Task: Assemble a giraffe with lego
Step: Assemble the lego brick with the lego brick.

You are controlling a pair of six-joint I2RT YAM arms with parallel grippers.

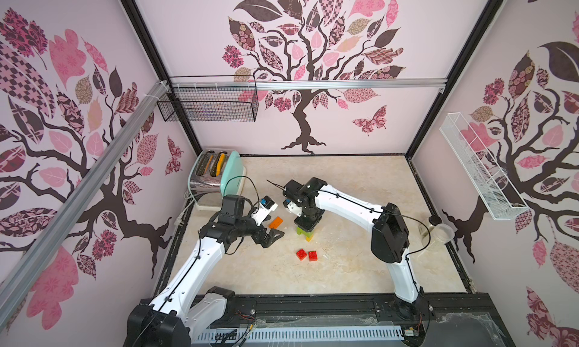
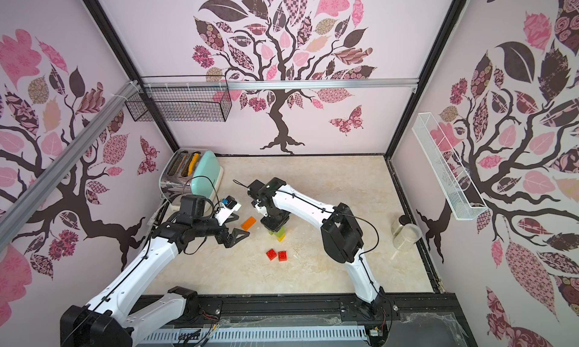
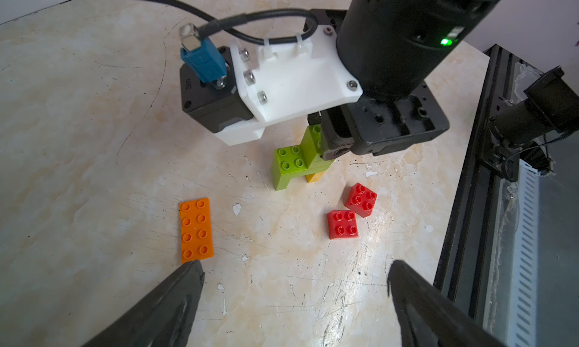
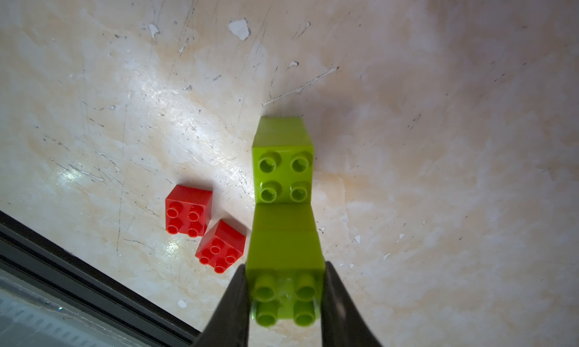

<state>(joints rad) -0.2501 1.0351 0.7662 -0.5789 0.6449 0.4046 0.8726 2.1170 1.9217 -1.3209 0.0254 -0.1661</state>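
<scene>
The half-built giraffe (image 4: 283, 173) is stood on the worktop (image 1: 344, 267), its top lime-green brick (image 4: 285, 261) clamped by the right tool (image 4: 285, 298). The left tool (image 3: 294, 267) is held spread wide and empty beside the orange brick (image 3: 196, 229); two red bricks (image 3: 342, 224) are laid near the giraffe.

My two top views hang high over the near edge of the table (image 1: 344, 188) and look steeply down toward the back wall (image 1: 360, 123), far enough off to take in the whole table (the pair is nearly one picture). My left wrist camera sits low and close, looking slantwise across the table at the giraffe (image 3: 288, 162) and two red bricks (image 3: 342, 224). My right wrist camera looks almost straight down, closer yet, onto that same giraffe and both bricks.
</scene>
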